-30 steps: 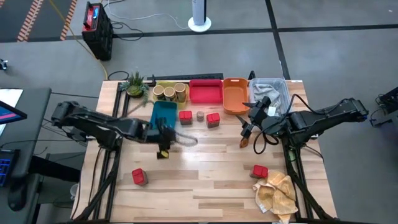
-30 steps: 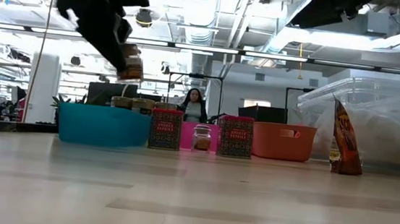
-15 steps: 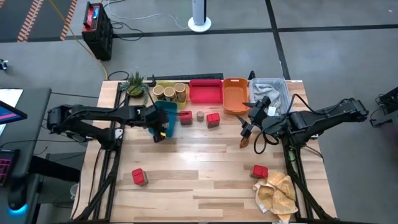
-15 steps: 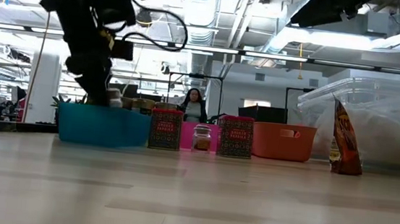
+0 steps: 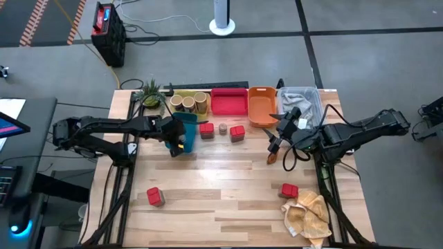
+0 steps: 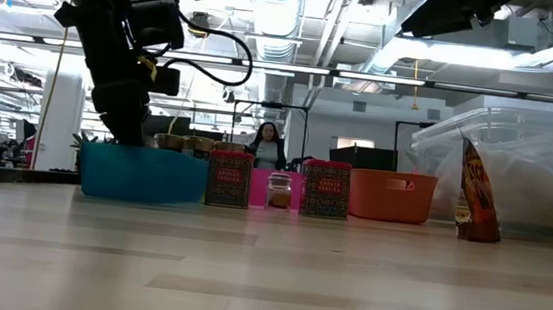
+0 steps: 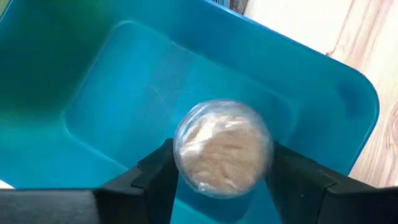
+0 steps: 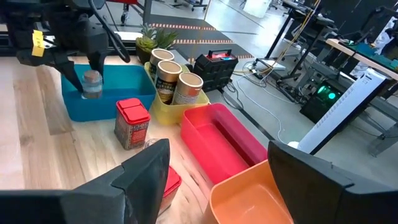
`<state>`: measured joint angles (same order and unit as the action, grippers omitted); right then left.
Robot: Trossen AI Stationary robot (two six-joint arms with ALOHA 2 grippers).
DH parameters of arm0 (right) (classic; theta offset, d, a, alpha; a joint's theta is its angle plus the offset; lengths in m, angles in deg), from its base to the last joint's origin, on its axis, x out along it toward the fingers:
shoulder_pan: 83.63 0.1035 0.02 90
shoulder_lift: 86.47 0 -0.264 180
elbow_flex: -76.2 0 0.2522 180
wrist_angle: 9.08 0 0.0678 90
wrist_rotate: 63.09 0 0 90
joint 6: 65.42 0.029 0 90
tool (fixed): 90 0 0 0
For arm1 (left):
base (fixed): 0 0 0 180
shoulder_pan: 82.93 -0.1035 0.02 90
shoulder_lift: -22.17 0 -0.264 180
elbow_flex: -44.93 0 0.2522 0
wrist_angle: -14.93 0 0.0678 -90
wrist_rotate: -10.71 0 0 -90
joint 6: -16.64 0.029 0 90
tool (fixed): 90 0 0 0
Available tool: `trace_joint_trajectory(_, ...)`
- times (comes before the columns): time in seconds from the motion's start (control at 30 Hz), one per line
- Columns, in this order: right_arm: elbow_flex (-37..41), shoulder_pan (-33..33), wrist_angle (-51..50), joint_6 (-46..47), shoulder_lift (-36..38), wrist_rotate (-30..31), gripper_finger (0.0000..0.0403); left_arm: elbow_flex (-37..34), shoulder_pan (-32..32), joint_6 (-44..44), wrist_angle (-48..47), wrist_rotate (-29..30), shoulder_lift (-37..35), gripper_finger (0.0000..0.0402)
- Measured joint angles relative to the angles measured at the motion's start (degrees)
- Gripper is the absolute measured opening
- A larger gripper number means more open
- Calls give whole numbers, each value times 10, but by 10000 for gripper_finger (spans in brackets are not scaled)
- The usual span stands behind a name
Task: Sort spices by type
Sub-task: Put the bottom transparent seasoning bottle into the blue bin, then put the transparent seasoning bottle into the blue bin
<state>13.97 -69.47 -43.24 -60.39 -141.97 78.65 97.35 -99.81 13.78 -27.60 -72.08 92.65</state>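
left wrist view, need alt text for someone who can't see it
A small round jar with pale contents sits between the left claw fingers, just above the floor of a teal tray. Pale wooden tabletop shows beyond the tray's rim.

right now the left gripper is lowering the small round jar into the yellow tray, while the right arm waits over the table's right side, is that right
Not quite. The tray is teal, not yellow: the left wrist view shows the left gripper with the small round jar between its fingers over the floor of the teal tray. The rest holds: the right gripper waits over the table's right side in the high view.
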Motion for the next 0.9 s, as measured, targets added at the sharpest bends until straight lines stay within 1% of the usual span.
trace_joint_trajectory(0.13,0,0,0,-1,0,-1,303,0,0,0,3,2,0,242)
trace_joint_trajectory(0.27,0,0,0,-1,0,-2,303,5,0,6,-2,3,0,257)
trace_joint_trajectory(0.37,0,0,0,-1,0,-2,303,37,0,26,-12,12,0,260)
trace_joint_trajectory(0.53,0,0,0,-1,0,-2,303,113,0,74,-17,65,0,261)
trace_joint_trajectory(0.57,0,0,0,-1,0,-2,303,128,0,79,-14,67,1,261)
trace_joint_trajectory(0.67,0,0,1,-1,0,-2,303,172,-3,85,-10,62,18,261)
trace_joint_trajectory(0.73,0,0,1,0,0,-2,303,198,-3,91,-13,46,38,261)
trace_joint_trajectory(0.9,0,0,1,1,0,-2,303,256,-3,117,-11,27,123,261)
